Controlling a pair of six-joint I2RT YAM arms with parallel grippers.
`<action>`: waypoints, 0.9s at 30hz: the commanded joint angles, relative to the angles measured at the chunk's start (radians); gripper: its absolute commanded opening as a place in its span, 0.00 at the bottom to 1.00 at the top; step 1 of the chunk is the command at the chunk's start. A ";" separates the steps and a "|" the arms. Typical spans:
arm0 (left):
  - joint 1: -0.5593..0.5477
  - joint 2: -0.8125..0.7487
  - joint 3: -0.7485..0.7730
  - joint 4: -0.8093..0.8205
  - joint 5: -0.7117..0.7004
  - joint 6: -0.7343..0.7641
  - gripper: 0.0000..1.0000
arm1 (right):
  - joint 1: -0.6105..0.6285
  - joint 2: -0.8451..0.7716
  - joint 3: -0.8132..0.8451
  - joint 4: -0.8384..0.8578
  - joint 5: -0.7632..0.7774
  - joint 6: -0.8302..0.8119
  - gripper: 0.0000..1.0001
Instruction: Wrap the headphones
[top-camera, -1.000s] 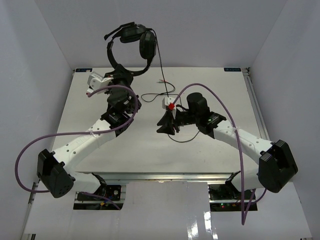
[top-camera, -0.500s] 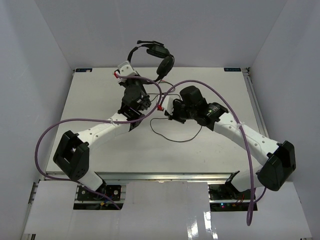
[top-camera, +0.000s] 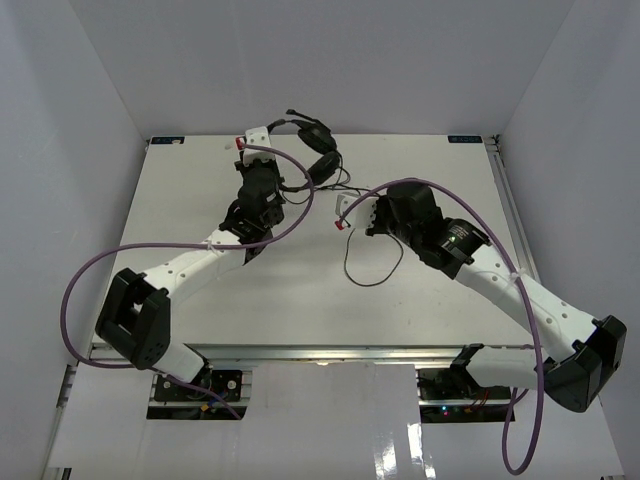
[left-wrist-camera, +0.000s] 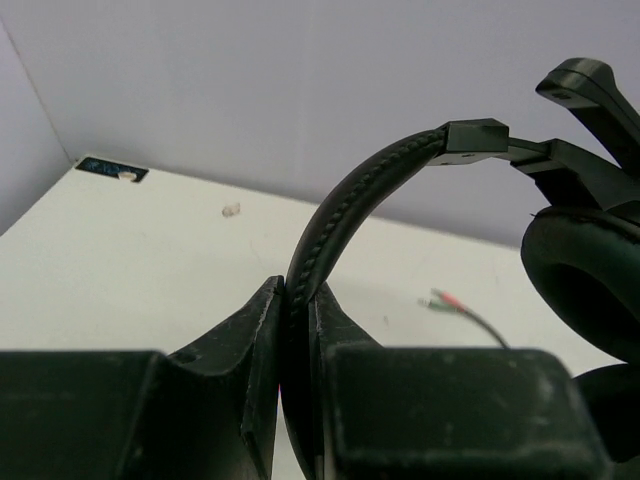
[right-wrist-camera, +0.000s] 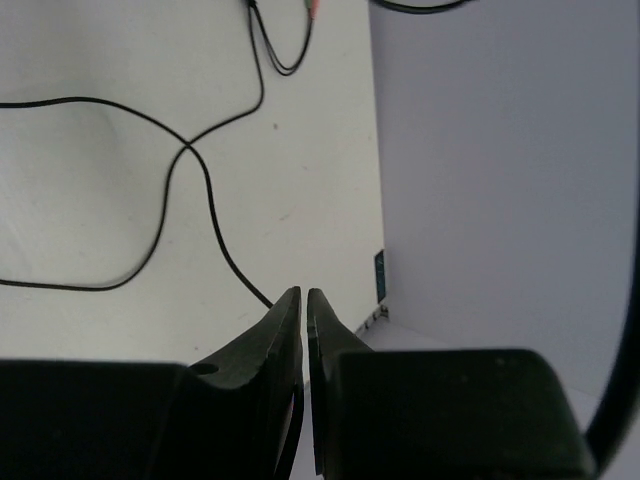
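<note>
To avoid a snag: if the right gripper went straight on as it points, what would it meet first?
Probably the table, near where the headphones' cable crosses itself, ahead of the right gripper; depth is unclear.

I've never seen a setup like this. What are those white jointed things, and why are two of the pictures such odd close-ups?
They are two robot arms bolted to a white table, seen from above in the wide picture. The close-ups come from small cameras on the arms' wrists, looking along their own black fingers. The left gripper is clamped on the headband of black headphones, holding them near the table's far edge. The right gripper is closed; the headphones' thin cable runs up to its tips, so it seems to be pinching it. More cable lies looped on the table, with pink-tipped plugs at its end.
</note>
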 joint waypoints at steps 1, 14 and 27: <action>0.004 -0.098 -0.064 -0.130 0.214 0.007 0.00 | -0.006 -0.023 0.054 0.143 0.101 -0.159 0.08; 0.004 -0.241 -0.148 -0.209 0.756 0.097 0.00 | -0.006 0.093 0.207 0.150 -0.124 -0.165 0.08; 0.004 -0.430 -0.233 -0.295 0.932 0.256 0.00 | -0.099 0.111 0.235 0.199 -0.227 -0.090 0.08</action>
